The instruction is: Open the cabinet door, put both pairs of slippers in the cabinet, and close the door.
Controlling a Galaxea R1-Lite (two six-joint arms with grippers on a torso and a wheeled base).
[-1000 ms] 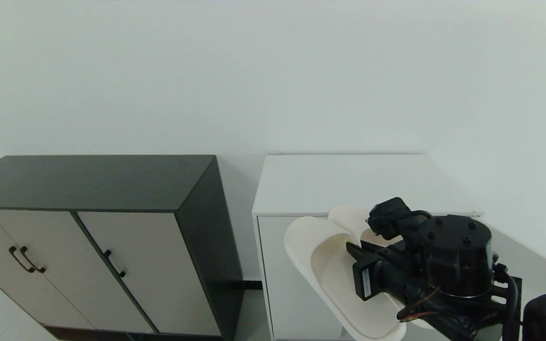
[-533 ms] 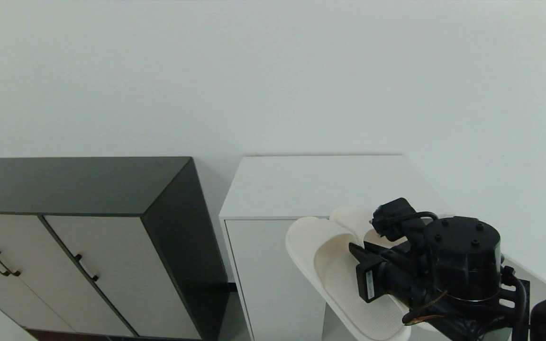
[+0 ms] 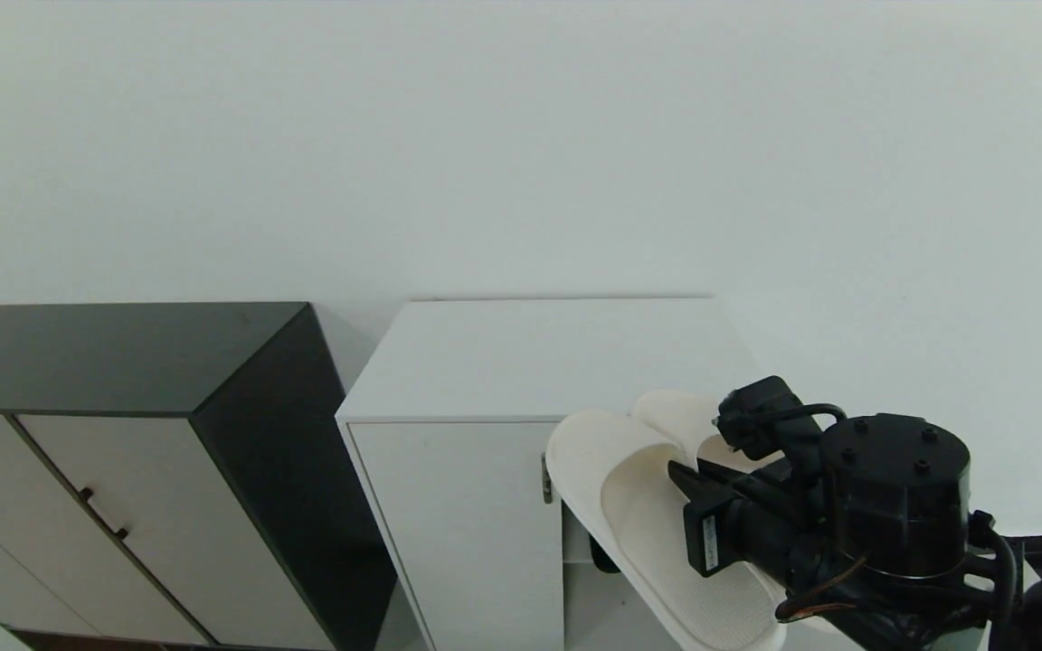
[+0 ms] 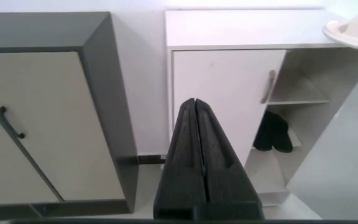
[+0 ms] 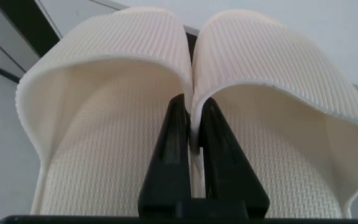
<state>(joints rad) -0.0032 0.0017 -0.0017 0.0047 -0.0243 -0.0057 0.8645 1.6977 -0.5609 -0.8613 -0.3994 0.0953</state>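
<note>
My right gripper (image 3: 677, 475) is shut on a pair of cream slippers (image 3: 629, 506), held in the air in front of the white cabinet (image 3: 521, 353). In the right wrist view the gripper (image 5: 192, 106) pinches the inner edges of both cream slippers (image 5: 104, 124) together. The cabinet's left door (image 3: 458, 524) is closed; the right side stands open with shelves. A dark pair of slippers (image 4: 273, 134) lies on a lower shelf inside. My left gripper (image 4: 195, 104) is shut with nothing in it, low down and facing the white cabinet (image 4: 241, 28).
A dark cabinet (image 3: 123, 353) with light doors and black handles stands left of the white one, close beside it. A plain wall runs behind both. The closed white door has a metal handle (image 4: 268, 87) at its right edge.
The head camera has shifted right: both cabinets slid left in the picture and the open right side of the white cabinet came into sight. The right gripper keeps hold of the cream slippers.
</note>
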